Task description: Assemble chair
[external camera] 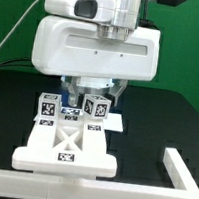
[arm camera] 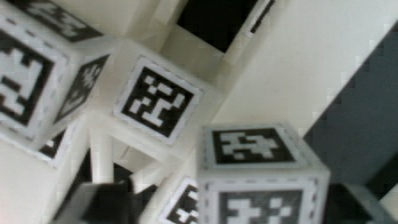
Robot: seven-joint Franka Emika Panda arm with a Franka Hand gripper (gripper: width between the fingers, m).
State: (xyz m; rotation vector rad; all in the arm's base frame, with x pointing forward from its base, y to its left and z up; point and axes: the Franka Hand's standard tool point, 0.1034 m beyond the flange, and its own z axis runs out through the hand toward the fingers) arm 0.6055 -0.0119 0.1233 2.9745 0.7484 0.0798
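Arm low over chair parts on your black table.
You see tagged cubes (external camera: 94,107) above the white frame piece (external camera: 68,147); white rail (external camera: 185,168) at the exterior view's right.

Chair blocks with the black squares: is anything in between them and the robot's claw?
Nothing visible does. The gripper hangs right over the tagged blocks, which crowd the wrist view. Whether the fingers touch one, I cannot tell.

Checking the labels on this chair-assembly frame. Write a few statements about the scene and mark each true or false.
1. The table is black. True.
2. The backdrop is red. False: it is green.
3. Tagged white blocks stand at the far end of the flat cross-braced chair piece, under the gripper. True.
4. A white rail lies at the exterior view's left. False: it lies at the right.
5. The chair pieces carry no markers. False: black-and-white tags cover them.
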